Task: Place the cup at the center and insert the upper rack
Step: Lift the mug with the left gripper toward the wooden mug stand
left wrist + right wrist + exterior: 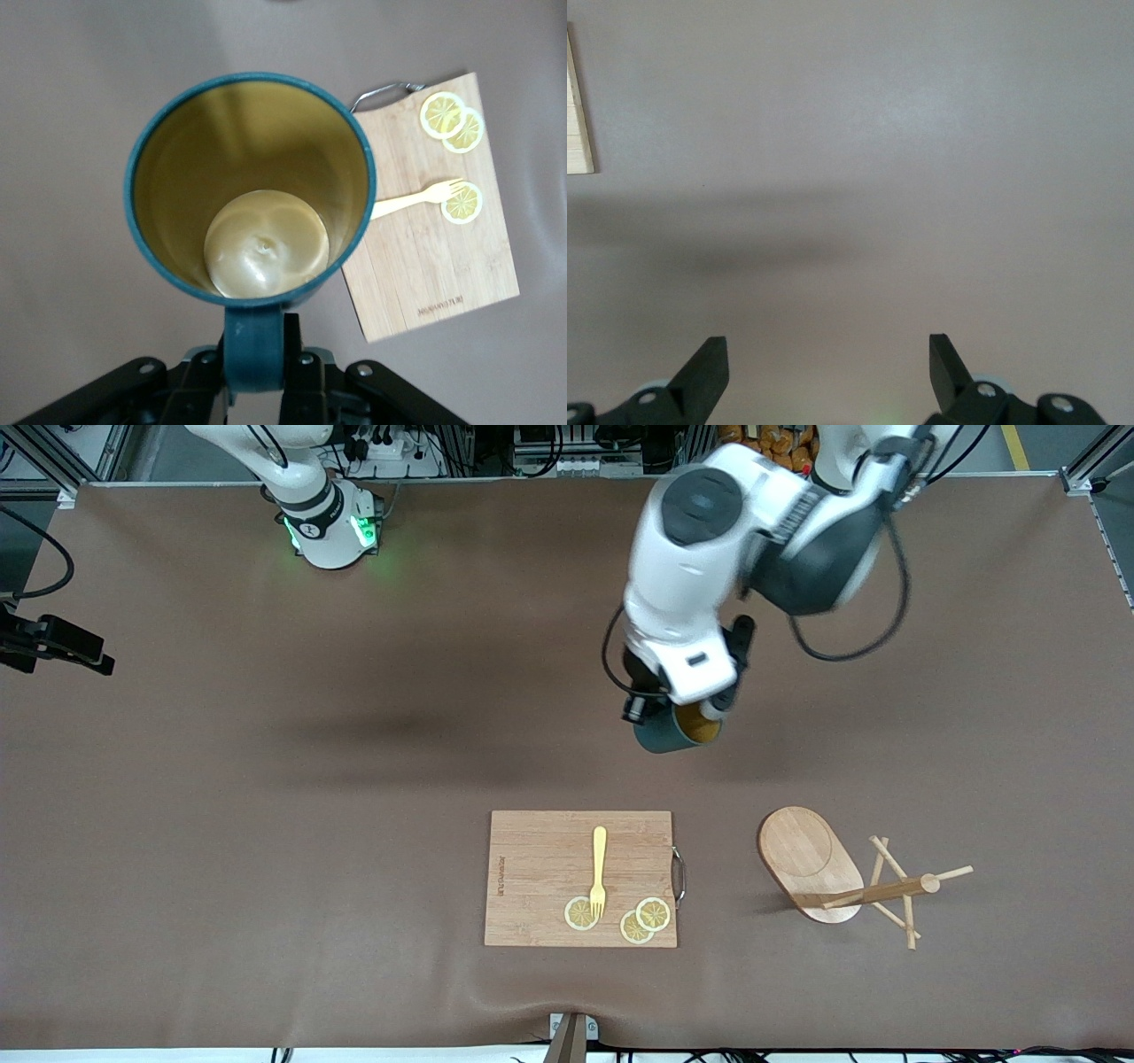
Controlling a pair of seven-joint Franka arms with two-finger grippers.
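Over the table, farther from the camera than the cutting board (580,878), the left gripper (255,376) is pinching the cup (678,728) by its handle, carrying it upright. The right gripper (829,372) is waiting, fingers wide apart and empty. The upper rack (837,872) is standing upright beside the cutting board.

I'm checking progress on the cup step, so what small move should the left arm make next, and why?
Probably lower the cup onto the bare table. The left gripper grips it by the handle, in the air, above mid-table, and nothing lies beneath it. The rack stands upright; it comes after. The right gripper waits open.
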